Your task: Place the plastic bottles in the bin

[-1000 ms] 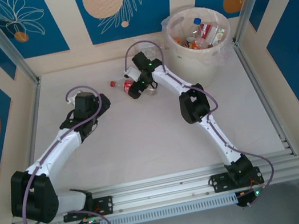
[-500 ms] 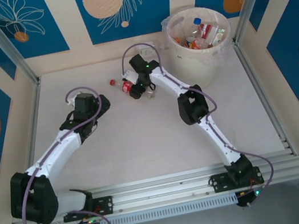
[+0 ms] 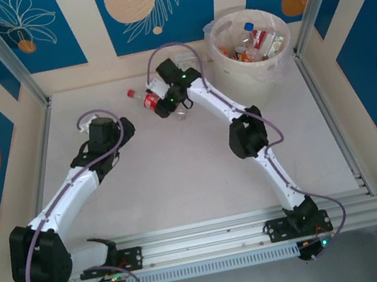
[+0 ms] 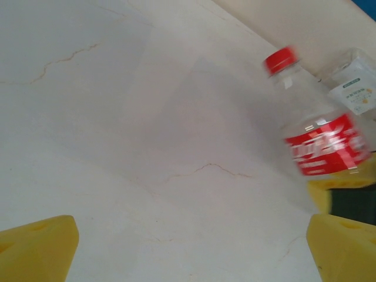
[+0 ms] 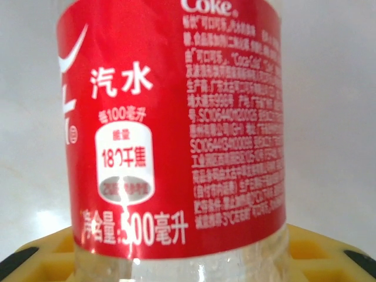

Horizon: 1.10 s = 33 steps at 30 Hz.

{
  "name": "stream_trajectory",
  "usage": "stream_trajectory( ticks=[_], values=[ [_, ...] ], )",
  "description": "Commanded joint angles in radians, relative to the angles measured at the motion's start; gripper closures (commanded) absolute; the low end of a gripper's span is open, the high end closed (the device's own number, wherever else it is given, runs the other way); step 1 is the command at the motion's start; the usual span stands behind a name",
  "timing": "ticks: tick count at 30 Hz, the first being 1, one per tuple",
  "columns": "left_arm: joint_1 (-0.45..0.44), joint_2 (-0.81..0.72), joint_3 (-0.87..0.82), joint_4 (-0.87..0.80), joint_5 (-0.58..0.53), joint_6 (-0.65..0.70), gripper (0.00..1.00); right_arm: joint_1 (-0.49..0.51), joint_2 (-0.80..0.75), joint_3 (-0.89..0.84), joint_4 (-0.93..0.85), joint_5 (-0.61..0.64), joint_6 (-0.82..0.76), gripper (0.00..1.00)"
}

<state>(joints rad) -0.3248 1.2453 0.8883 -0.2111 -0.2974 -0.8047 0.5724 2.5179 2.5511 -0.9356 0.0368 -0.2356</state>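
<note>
A red-labelled bottle (image 3: 147,98) is held by the right fingers (image 5: 322,247), which are closed on its body near the edge of the label; it is seen in the upper middle of the top view, apparently lifted off the worktop (image 3: 182,186), with its red cap pointing to the upper left. This hold is judged to serve for swinging it over to the bin (image 3: 235,67) at the upper right, where several bottles (image 3: 257,43) are already lying. The left fingers (image 4: 38,247) are spread wide with nothing between them, well above the bare worktop at the left of the bottle, probably kept aside to leave the way free. Compared with half a second before, the bottle has been raised and carried toward the upper left, away from a clear container (image 4: 352,82) with a pale label; the left arm has been drawn slightly leftward.
</note>
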Motion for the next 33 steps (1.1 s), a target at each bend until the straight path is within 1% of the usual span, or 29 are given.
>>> stream_trajectory(
  ticks=[1,3,6,9,11,15,21,24,27,33],
  values=[
    [0.016,-0.037,-0.012,-0.02,-0.022,0.01,0.0,0.004,-0.181,-0.001,0.017,-0.012,0.121,0.66],
    [0.017,-0.043,-0.013,-0.022,-0.025,0.014,0.0,-0.001,-0.266,-0.034,0.039,-0.003,0.162,0.66],
    [0.018,-0.046,-0.014,-0.026,-0.021,0.018,0.0,-0.019,-0.402,-0.115,0.105,0.042,0.206,0.67],
    [0.018,-0.048,-0.02,-0.022,-0.015,0.019,0.0,-0.066,-0.5,-0.144,0.142,0.084,0.248,0.69],
    [0.017,-0.051,-0.026,-0.013,-0.011,0.019,0.0,-0.111,-0.539,-0.146,0.165,0.11,0.28,0.71],
    [0.018,-0.051,-0.037,0.013,0.001,0.019,0.0,-0.208,-0.574,-0.148,0.247,0.146,0.334,0.71],
    [0.017,-0.049,-0.038,0.025,0.019,0.022,0.0,-0.29,-0.523,-0.132,0.365,0.237,0.369,0.7],
    [0.017,-0.051,-0.04,0.029,0.027,0.025,0.0,-0.328,-0.444,-0.057,0.353,0.267,0.4,0.7],
    [0.018,-0.052,-0.039,0.029,0.03,0.028,0.0,-0.356,-0.363,0.031,0.326,0.264,0.428,0.69],
    [0.018,-0.063,-0.029,0.018,0.023,0.04,0.0,-0.391,-0.262,0.081,0.321,0.275,0.453,0.69]
  ],
)
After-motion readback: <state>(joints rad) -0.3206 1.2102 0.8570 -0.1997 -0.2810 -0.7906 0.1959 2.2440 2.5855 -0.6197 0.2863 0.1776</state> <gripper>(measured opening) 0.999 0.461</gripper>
